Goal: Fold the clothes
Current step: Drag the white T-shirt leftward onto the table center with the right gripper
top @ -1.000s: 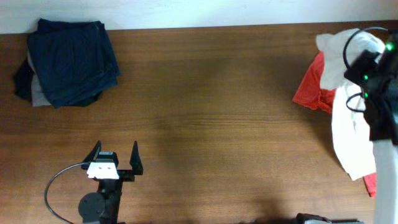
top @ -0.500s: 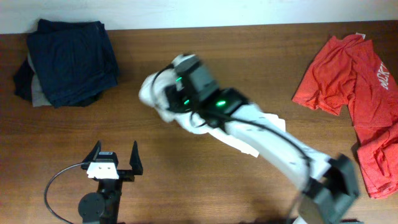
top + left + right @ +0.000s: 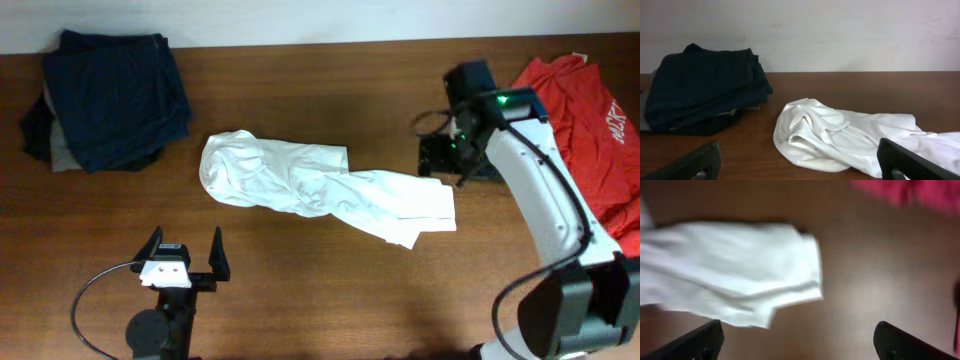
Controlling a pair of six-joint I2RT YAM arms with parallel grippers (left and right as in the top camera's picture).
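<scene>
Left gripper (image 3: 187,240) and right gripper (image 3: 797,327) gaping empty; you're risking a lopsided fold grabbing the crumpled white cloth garment (image 3: 320,190) unflattened.

A crumpled white cloth garment (image 3: 840,142) lies before me on the brown wooden table (image 3: 740,155).
My left gripper (image 3: 800,172) has its fingers spread wide; folded dark navy clothes (image 3: 705,87) sit stacked back left, by the pale wall (image 3: 840,30).

The left gripper (image 3: 186,252) sits low, jaws spread wide. The right arm (image 3: 540,200) stretches forward, and the right gripper (image 3: 445,158) faces down, jaws wide apart too.
</scene>
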